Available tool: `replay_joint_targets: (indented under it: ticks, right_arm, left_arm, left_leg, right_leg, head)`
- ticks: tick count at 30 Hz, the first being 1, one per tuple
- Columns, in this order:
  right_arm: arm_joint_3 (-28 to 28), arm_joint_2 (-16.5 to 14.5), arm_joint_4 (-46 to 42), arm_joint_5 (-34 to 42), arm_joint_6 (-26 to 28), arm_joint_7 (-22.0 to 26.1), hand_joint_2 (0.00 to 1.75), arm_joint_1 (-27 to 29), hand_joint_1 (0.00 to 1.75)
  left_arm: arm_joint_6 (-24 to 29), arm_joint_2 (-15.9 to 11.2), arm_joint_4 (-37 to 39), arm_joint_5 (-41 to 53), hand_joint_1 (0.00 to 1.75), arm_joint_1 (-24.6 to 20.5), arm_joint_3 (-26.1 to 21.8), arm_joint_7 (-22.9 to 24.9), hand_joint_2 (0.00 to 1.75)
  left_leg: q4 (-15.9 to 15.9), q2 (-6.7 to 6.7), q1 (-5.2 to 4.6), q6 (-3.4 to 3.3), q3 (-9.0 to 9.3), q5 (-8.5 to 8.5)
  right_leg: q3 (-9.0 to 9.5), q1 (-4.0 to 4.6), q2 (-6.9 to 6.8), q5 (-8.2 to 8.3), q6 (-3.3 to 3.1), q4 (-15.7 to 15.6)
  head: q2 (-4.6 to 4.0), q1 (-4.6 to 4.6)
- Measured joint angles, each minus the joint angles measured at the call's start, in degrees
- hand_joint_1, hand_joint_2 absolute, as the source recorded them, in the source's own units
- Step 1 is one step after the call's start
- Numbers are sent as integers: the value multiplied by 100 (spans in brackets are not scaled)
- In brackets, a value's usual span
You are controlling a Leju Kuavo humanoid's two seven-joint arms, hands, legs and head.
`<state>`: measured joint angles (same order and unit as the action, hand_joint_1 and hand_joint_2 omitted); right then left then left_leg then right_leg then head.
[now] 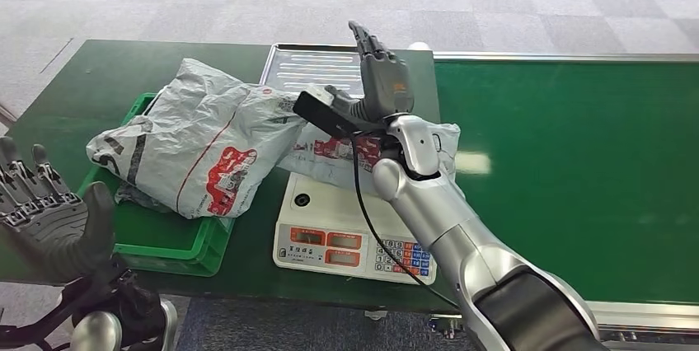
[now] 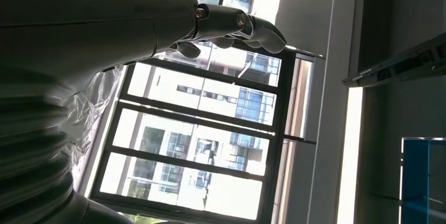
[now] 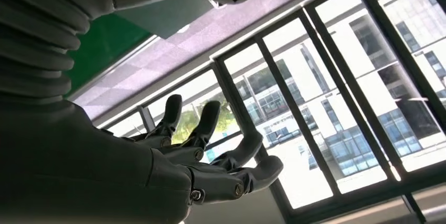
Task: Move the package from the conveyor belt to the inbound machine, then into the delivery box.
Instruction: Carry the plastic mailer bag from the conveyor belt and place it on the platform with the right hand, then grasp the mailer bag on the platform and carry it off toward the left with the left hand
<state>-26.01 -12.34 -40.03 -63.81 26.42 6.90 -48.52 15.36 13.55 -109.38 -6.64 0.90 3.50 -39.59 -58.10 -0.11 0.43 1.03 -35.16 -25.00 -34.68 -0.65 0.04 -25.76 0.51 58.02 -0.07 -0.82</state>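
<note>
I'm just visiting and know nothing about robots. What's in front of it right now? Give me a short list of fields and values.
Table: dark green table, with a green conveyor belt on its right
Scale: white scale with a steel tray behind it
Package on scale: grey bag, under the right arm
Crate: green crate holding a bigger grey bag
Right hand: raised above the scale, fingers spread, holding nothing
Left hand: open, at the table's near left edge

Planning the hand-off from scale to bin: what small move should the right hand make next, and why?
Probably make room for the left hand by moving the right hand away to the right, clear of the package lying on the scale. The hand is open above it, holding nothing, and the green crate beside it already holds one bag.
</note>
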Motion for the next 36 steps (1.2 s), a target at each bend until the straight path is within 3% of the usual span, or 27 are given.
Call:
replay_joint_targets:
  ticks: [3,6,11,15,17,19,21,25,27,30,36]
  right_arm:
    - [0,36,-224,-11,21,-21,0,39,0]
    - [25,79,-579,210,426,214,0,140,0]
    - [217,221,-2449,433,1101,729,0,639,0]
    - [680,-13,-4390,579,1385,2066,0,1365,0]
    - [982,-244,-5082,891,1388,2769,0,1726,0]
    - [1217,-406,-5585,1140,1387,3114,0,2003,0]
    - [1364,-522,-5970,1254,1383,3226,0,2245,0]
    - [1446,-637,-6320,1335,1369,2997,0,2520,0]
    - [1435,-637,-6319,1299,1359,2699,0,2507,0]
    - [1401,-638,-6290,1229,1351,2480,0,2447,0]
    - [1346,-639,-6149,1179,1351,2378,0,2382,0]
  left_arm:
    - [77,-2,29,41,0,0,2,-5,175]
    - [386,-2,44,260,0,-3,2,-20,175]
    - [1219,-2,65,732,0,-17,6,-34,175]
    - [2207,-2,49,1482,0,-72,6,-39,175]
    - [2303,-13,118,2209,0,-251,30,122,175]
    - [2016,-61,338,3267,0,-526,128,623,175]
    - [1347,-165,808,4624,0,-980,343,1397,175]
    - [-158,-354,2433,7243,0,-2305,1112,2593,175]
    - [-360,-359,3545,8049,0,-2950,1586,2786,175]
    - [-212,-276,5079,8500,0,-3621,2121,2832,175]
    - [-242,-134,7024,8817,0,-4175,2667,2861,175]
  left_leg:
    - [0,0,0,0,0,0]
    - [-2,1,0,0,1,1]
    - [-3,-1,0,0,-1,-1]
    - [-3,-7,1,5,1,-15]
    - [-3,-14,1,5,4,-18]
    - [-2,-22,1,2,8,-19]
    - [-3,-23,1,-3,12,-14]
    - [-5,-22,-1,-7,6,10]
    - [-5,-5,-2,-9,4,18]
    - [-7,22,-6,-14,5,24]
    - [-6,27,-6,-16,3,24]
  right_leg:
    - [0,0,1,0,0,0]
    - [-1,0,-1,1,1,0]
    - [0,0,-4,0,0,0]
    - [-1,1,-8,-8,-4,-1]
    - [3,1,-19,-18,-1,-2]
    - [11,0,-33,-25,3,-3]
    - [14,0,-38,-22,4,-3]
    - [10,-10,-38,16,2,-3]
    - [4,-17,-13,36,9,-3]
    - [-1,-23,15,49,18,-3]
    - [-4,-20,20,47,17,-3]
  head:
    - [0,-1]
    - [0,-1]
    - [0,-1]
    - [0,-1]
    - [0,-1]
    - [0,0]
    - [0,-1]
    - [0,0]
    - [0,-1]
    - [0,0]
    - [0,0]
